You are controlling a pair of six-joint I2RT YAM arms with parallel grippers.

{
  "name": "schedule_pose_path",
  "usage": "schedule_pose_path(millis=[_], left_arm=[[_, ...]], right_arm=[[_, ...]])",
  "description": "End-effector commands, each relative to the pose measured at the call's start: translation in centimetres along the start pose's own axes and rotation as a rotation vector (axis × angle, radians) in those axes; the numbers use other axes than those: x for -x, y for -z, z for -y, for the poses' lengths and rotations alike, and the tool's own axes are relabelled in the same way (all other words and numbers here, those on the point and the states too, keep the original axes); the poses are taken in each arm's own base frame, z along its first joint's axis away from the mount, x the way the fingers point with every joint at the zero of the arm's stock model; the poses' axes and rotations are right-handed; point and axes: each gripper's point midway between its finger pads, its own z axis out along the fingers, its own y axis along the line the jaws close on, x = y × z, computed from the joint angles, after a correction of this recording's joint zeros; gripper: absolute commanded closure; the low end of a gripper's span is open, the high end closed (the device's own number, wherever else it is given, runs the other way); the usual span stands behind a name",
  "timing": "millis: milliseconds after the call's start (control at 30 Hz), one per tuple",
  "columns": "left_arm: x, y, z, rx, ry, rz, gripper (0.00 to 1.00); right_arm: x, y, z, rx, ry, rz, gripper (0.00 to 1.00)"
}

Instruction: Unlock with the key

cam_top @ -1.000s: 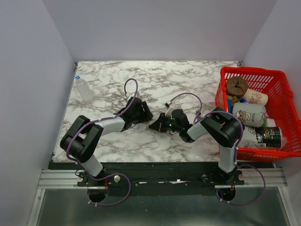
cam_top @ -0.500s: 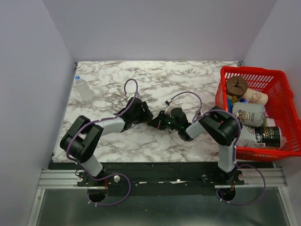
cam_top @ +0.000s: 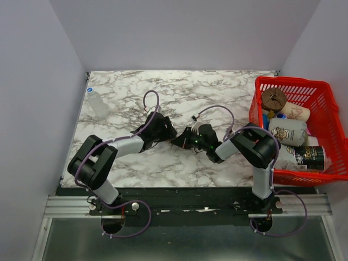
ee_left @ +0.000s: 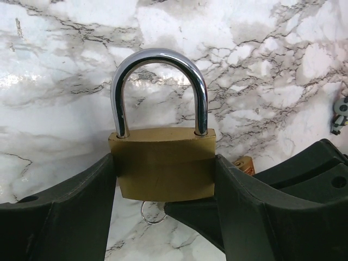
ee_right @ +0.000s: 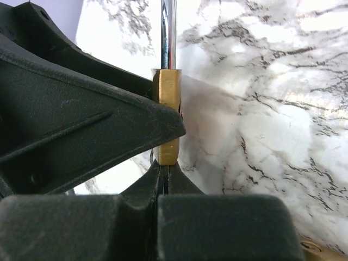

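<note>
I have the left tool point(ee_left: 164, 166) clamped on the padlock point(ee_left: 163, 163). One finger point(ee_left: 76, 212) presses each side of the brass body. On the left wrist camera the steel shackle point(ee_left: 157, 60) points away from me, with both legs seated in the body, so the lock reads as fastened.

The padlock sits near the middle of the marble bench point(cam_top: 217, 87), between the two tools, which meet nose to nose there in the overhead view. I cannot tell whether its body touches the bench or hangs just above it.

The right tool point(ee_right: 164, 173) has its fingers pressed together. Their tips sit right under the bottom face of the padlock, which I see edge-on from the right wrist camera. A finger of the left tool fills the left side of that view. I cannot see the key itself; only a thin dark line shows between the closed fingers. From the left wrist camera a small wire ring point(ee_left: 149, 212) hangs just below the lock body, beside the right tool's tip.

A small brass piece point(ee_left: 244, 164) lies on the bench just past the left tool's right finger. I cannot make out what it is.

At the right edge of the bench stands a red basket point(cam_top: 293, 80) full of cans and cups. A clear bottle point(cam_top: 98, 103) lies near the far left edge.
</note>
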Motion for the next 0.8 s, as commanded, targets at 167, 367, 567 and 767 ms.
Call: schedule_pose_path(millis=[167,367,567,767], left_arm=[[-0.3,4.8,6.2,-0.274,-0.093,-0.068,1.0],[0.7,6.5,8.5,-0.399,-0.118,-0.038,1.0],[1.2,7.6,9.9,-0.477,-0.137,-0.019,1.0],[1.4,8.4,10.7,-0.527,-0.15,-0.003,1.0]], right_arm=[[12.9,3.7,-5.6,0.134,0.108,0.405,0.99],[15.0,6.0,-8.2,0.197,0.124,0.439,0.99],[16.2,7.4,-9.9,0.251,0.139,0.435,0.99],[16.7,8.2,-10.6,0.29,0.137,0.43,0.99]])
